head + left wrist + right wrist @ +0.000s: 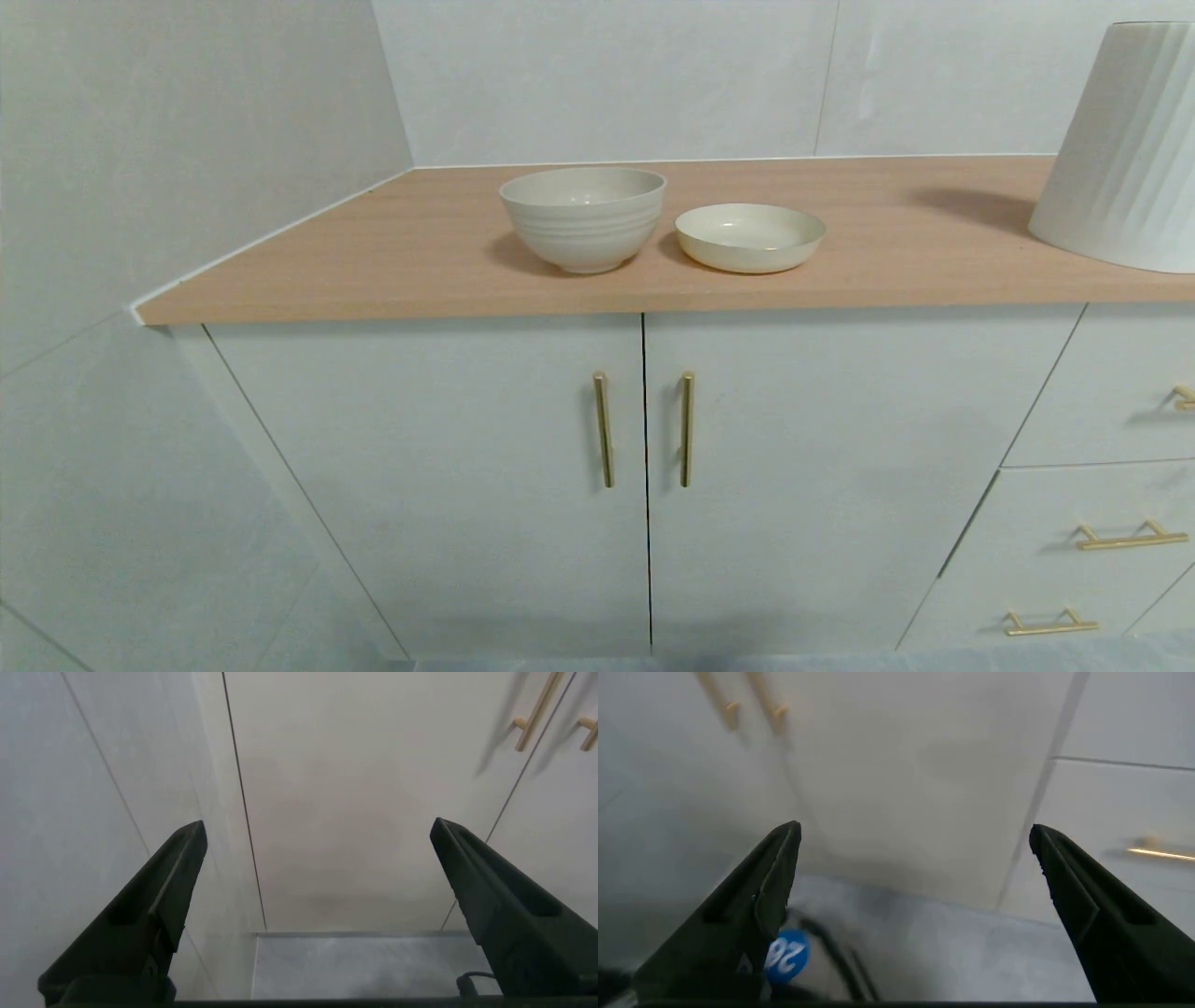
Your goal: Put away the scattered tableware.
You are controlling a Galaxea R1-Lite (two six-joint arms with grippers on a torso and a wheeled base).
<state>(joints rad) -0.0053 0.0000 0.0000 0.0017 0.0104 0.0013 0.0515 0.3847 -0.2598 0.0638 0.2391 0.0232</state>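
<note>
The white cabinet [448,467] carries a wooden countertop [392,252]. A ribbed white shade [1120,149] stands at 2 o'clock. The deep bowl [583,217] sits toward 12 o'clock, with the shallow dish [750,237] just beside it at its 3 o'clock. The left gripper [318,829] and right gripper [915,831] gape wide, empty.

On the table [373,266], the bowl [583,217] sits just left of the shallow dish [750,237]. Right end: a cone-shaped object [1125,149]; below: cabinet doors [448,467].
</note>
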